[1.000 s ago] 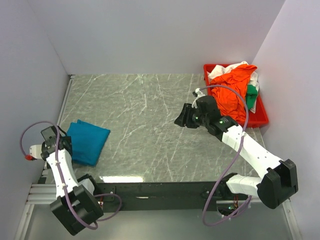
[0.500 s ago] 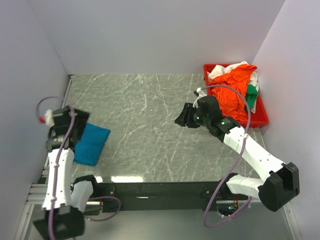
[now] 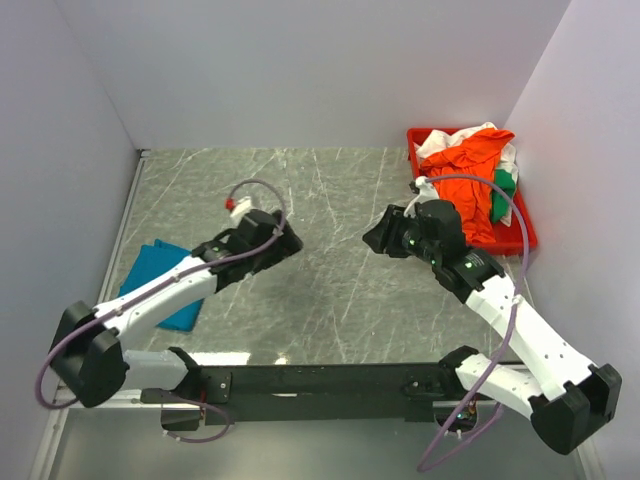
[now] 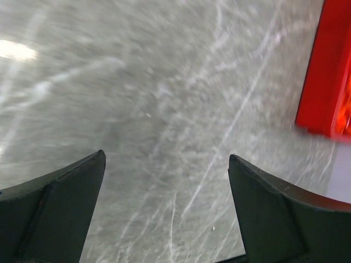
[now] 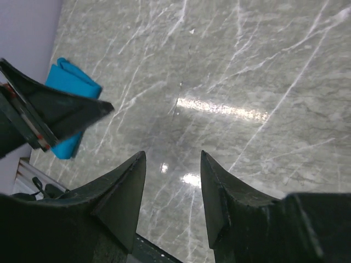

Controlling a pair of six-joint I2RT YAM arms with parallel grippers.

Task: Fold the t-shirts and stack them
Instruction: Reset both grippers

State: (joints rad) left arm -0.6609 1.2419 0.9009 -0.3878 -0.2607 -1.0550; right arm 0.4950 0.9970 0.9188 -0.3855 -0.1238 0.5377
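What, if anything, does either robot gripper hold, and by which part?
Nothing is held. The left gripper and right gripper both stand open; the folded teal-blue cloth t-shirt lies apart.

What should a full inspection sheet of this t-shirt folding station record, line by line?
Surface: grey marbled table, glare near the front edge.
Job's things: folded teal-blue t-shirt at the left, partly under the left arm; orange, white and green t-shirts heaped in the red tray at the far right.
Clutter: nothing seen.
Grippers: left gripper open and empty over bare table; right gripper open and empty.
Cables: a purple cable loops on each arm; the right one arches over the tray.
Surroundings: plain pale walls on three sides.
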